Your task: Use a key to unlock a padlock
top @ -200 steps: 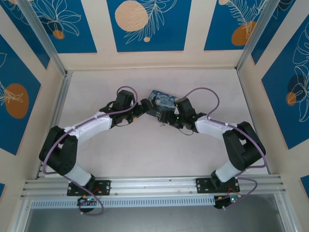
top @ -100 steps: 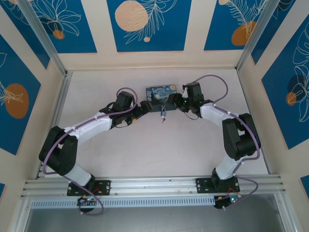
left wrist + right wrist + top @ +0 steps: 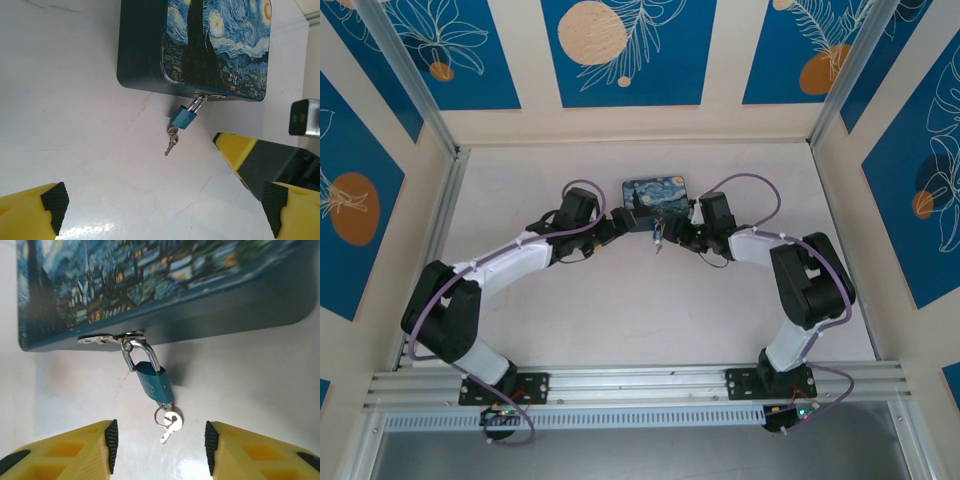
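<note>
The table (image 3: 620, 310) was a pale, glossy white surface with faint brown veins like marble, fenced by aluminium rails (image 3: 640, 380) at its near edge and sides. Cream walls stood around it, set with blue panels (image 3: 620, 50) bearing orange discs and white line-drawn leaves.

Towards the far middle of the table sat a rectangular box with dark teal sides and a swirling blue-and-yellow night sky painted on its lid (image 3: 655, 197). A small padlock with a teal-blue body and a silvery metal shackle (image 3: 154, 382) lay on the table against the box's near side, with its shackle through the metal hasp (image 3: 107, 337) there. A tiny silvery key on a little wire ring (image 3: 170, 424) lay at the padlock's lower end. Whether anything sat in the keyhole could not be told.

The left gripper (image 3: 162, 202) hovered to the left of the box with its yellow, black-padded fingers spread wide over bare table, holding nothing. The right gripper (image 3: 159, 445) pointed at the padlock from the right. Its fingers stood partly apart, with the key just ahead of the gap between them, and gripped nothing.
</note>
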